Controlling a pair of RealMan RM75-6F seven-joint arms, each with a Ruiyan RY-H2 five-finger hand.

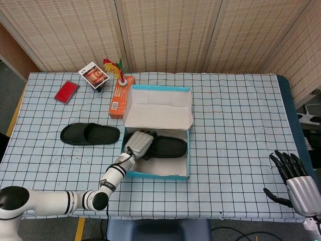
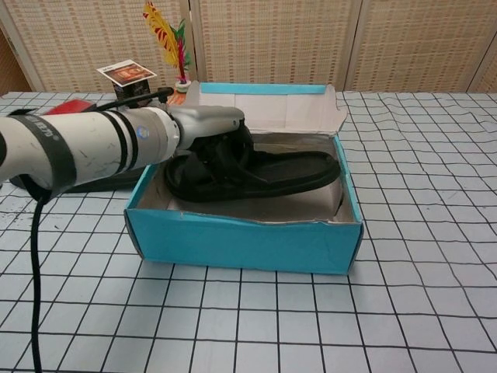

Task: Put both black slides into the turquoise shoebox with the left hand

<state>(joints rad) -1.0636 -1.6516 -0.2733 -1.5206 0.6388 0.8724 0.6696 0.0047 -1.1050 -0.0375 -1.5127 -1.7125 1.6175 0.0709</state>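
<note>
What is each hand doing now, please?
Left hand: holds a black slide inside the turquoise shoebox.
Right hand: open, holding nothing.

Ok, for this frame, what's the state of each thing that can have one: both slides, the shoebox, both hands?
Slide in the box: lowered inside, gripped by the left robot hand.
Other slide: flat on the table, outside the box.
Turquoise shoebox: open, lid flipped back.
Left robot hand: holding the slide.
Right robot hand: empty, fingers apart.
</note>
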